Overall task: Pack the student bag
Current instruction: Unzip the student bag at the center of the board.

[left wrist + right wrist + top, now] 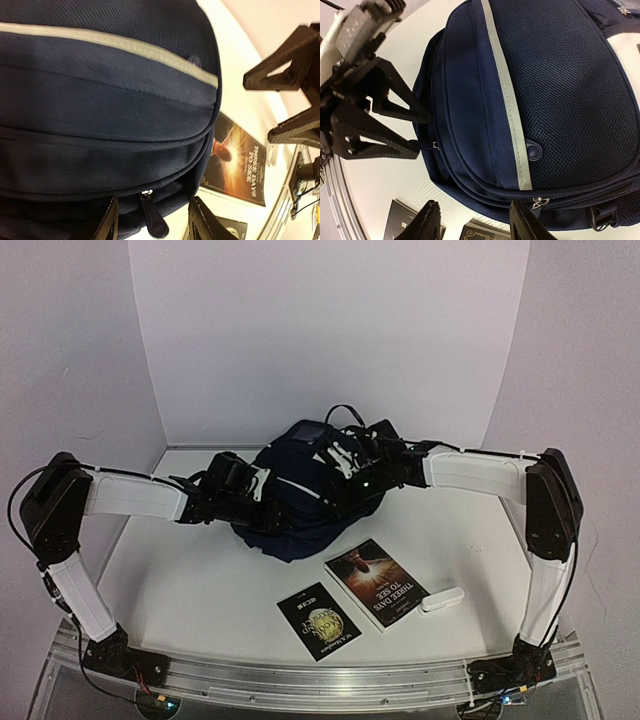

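I see the student bag [290, 525] in the middle of the top view, on the table [200, 590]. My left tool [151, 205] is open, with a zip pull [154, 222] between its fingers. My right tool [475, 207] is open too and holds nothing.

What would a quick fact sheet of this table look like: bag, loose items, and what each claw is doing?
Bag: navy student bag, table centre
Loose items: "Three Days to See" book, black book, small white object, in front of bag
Left gripper: open, jaws either side of a zipper pull
Right gripper: open, above the bag
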Robot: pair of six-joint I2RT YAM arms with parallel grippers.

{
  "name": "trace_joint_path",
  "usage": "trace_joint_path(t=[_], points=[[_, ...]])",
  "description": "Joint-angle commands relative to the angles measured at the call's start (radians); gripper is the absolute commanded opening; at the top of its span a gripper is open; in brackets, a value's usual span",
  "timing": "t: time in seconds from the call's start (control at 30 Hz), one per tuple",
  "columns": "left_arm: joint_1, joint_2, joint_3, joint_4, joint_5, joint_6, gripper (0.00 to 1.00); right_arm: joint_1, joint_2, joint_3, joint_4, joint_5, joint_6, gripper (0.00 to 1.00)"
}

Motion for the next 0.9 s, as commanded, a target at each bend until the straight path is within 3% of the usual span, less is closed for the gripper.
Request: trace_joint_path(t=[0.0, 0.2, 0.3, 0.37, 0.63, 0.87], points=[[-0.025, 0.042, 0.074, -0.1, -0.049, 0.046, 0.48, 0.001, 0.046, -0.012, 0.002, 0.046, -0.015, 0.48], [-0.036, 0.077, 0.122, -0.187, -0.145, 0.057, 0.41, 0.004, 0.068, -0.023, 0.0, 0.081, -0.021, 0.5], [-0.041, 0.074, 0.126, -0.202, -0.161, 0.065, 0.22, 0.003, 0.077, -0.03, -0.001, 0.099, -0.027, 0.5], [-0.04, 0.067, 0.122, -0.207, -0.16, 0.067, 0.16, 0.003, 0.083, -0.033, -0.002, 0.109, -0.03, 0.51], [-0.04, 0.04, 0.099, -0.227, -0.195, 0.068, 0.02, 0.003, 0.1, -0.051, -0.004, 0.173, -0.052, 0.54], [-0.027, -0.01, 0.079, -0.237, -0.314, 0.034, 0.0, 0.002, 0.116, -0.07, -0.004, 0.24, -0.077, 0.55]])
